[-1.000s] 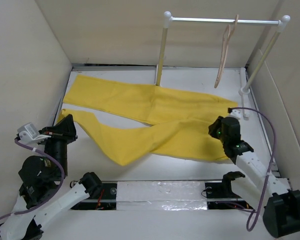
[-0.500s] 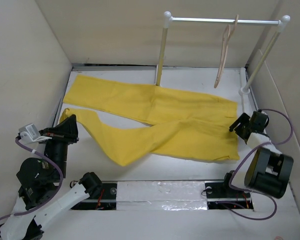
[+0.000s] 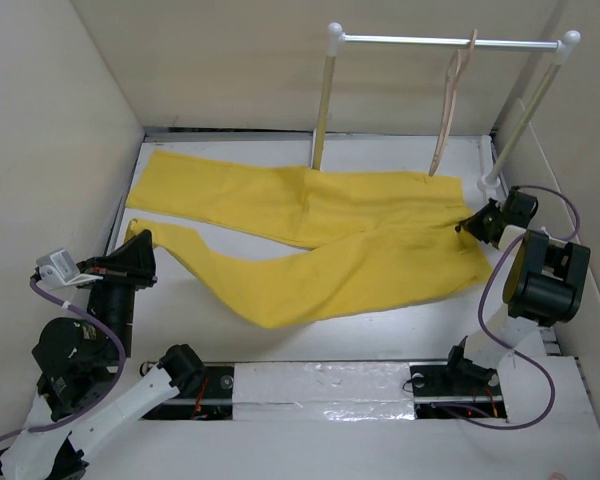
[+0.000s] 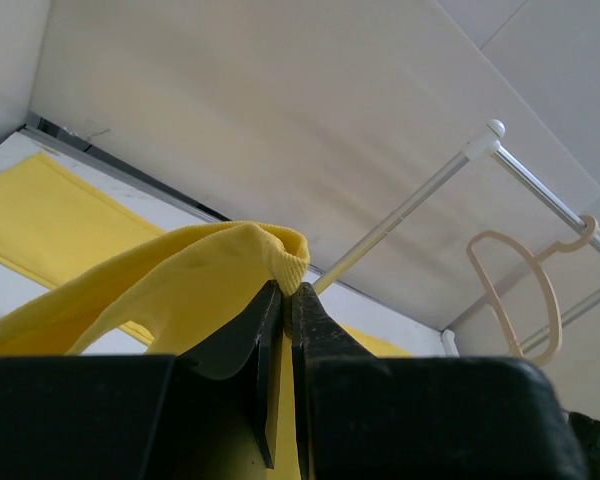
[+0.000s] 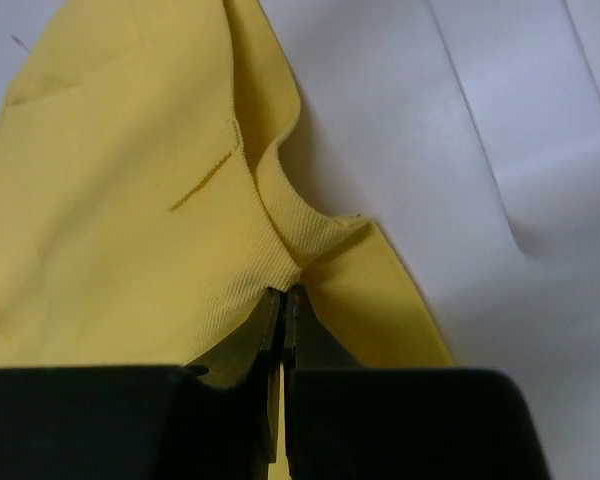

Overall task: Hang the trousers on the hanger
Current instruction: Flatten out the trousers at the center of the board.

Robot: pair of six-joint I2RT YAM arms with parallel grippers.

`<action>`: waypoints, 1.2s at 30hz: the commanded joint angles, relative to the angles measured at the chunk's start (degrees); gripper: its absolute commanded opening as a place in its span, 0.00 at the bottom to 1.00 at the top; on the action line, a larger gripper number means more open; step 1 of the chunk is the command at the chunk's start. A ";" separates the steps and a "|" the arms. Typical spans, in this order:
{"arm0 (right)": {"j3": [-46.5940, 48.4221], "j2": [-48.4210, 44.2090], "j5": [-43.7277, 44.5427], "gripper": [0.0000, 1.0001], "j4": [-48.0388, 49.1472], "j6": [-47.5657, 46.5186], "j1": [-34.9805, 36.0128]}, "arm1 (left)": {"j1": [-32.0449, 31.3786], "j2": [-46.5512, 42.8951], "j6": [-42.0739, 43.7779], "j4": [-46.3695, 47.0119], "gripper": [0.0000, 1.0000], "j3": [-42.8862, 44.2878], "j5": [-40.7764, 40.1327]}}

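Left black two-finger pincer (image 4: 283, 292) is clamped hard, jaws all but meeting, on a bunched ribbed hem of the bright yellow soft cloth trousers (image 3: 330, 235); that's the end of the nearer leg, held up off the surface at the far left; right black pincer (image 5: 282, 295) is nipped just as tight on the ribbed waistband edge, low down at the far right; so the garment is held at both ends and strung between the two arms; the other leg lies flat, running toward the back-left corner, while the held leg sags in a fold onto the white table top (image 3: 380, 335).

Beyond the cloth, the thin pale beige wooden hanger (image 3: 448, 105) dangles by its hook from the white metal rail (image 3: 420, 41), near the right post, nobody holding it; plain cream walls close in on three sides.

Now the dangers, as I judge them: both grips are thin pinches on hems, so a quick lift or the arms pulling apart could slide the cloth out; only one leg is held, so the loose one may drag and snag the rail's left post, which stands right at its back edge; and the hanger swings freely, so cloth pushed against it could spin it or knock it off the rail.
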 commanded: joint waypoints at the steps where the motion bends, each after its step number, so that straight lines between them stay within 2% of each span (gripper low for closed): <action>1: 9.68 3.54 1.08 0.00 3.38 1.43 1.34 | 0.19 0.04 0.99 4.15 0.00 -0.12 0.19; 2: 10.93 3.64 3.08 0.00 2.50 0.29 1.86 | 0.19 -0.05 1.08 4.06 0.00 -0.30 0.01; 3: 11.90 3.47 4.32 0.05 0.66 -0.15 1.86 | 0.19 -0.13 1.17 4.06 0.00 -0.39 0.09; 4: 12.17 2.68 5.20 0.15 0.30 -0.68 1.86 | 0.19 -0.31 1.17 4.23 0.00 -0.48 0.18; 5: 11.82 0.41 7.04 0.31 -0.49 -1.38 1.86 | 0.19 -0.31 1.25 4.32 0.00 -0.48 0.18; 6: 10.86 -1.18 7.93 0.58 -0.85 -1.39 1.86 | 0.19 -0.22 1.25 4.41 0.00 -0.39 0.18; 7: 9.81 -2.93 8.55 0.68 -0.94 -1.39 1.86 | 0.19 -0.14 1.25 4.41 0.00 -0.39 0.10; 9: 5.16 -9.43 11.53 0.83 -1.55 -1.21 2.47 | 0.19 0.04 1.17 4.32 0.00 -0.39 0.36; 11: -3.15 -14.87 15.73 0.82 -1.03 0.44 2.48 | 0.19 -0.22 1.08 4.41 0.00 -0.39 0.53; 12: -6.43 -20.65 16.89 0.79 -0.07 1.15 1.61 | 0.19 -0.48 0.99 4.32 0.00 -0.30 0.45; 14: -12.85 -26.04 17.43 0.75 0.99 3.43 -0.67 | 0.19 -0.75 0.99 4.23 0.00 -0.30 0.01; 15: -18.53 -30.50 16.38 0.71 2.04 3.71 -2.34 | 0.19 -1.01 0.99 4.23 0.00 -0.39 -0.17; 19: -27.54 -37.66 10.33 0.68 2.40 1.96 -11.38 | 0.19 -1.98 0.90 4.32 0.00 -0.30 0.18; 24: -27.74 -35.66 4.34 0.70 1.09 -0.51 -12.73 | 0.19 -2.16 0.82 4.15 0.00 -0.21 0.70; 29: -23.96 -24.16 -5.66 0.70 3.18 0.10 -13.87 | 0.19 -2.59 0.81 3.88 0.00 -0.21 0.10; 30: -23.60 -22.74 -6.56 0.67 5.11 0.63 -13.87 | 0.19 -2.68 0.82 3.88 0.00 -0.21 0.18; 32: -23.16 -20.02 -8.23 0.55 7.22 2.56 -13.87 | 0.19 -2.95 0.73 3.88 0.00 -0.21 0.01; 33: -23.25 -19.83 -8.41 0.39 7.76 2.91 -13.87 | 0.19 -3.03 0.81 3.88 0.00 -0.21 -0.34; 36: -25.26 -23.23 -7.62 0.00 8.82 5.20 -14.92 | 0.19 -3.03 0.90 3.79 0.00 -0.13 -1.92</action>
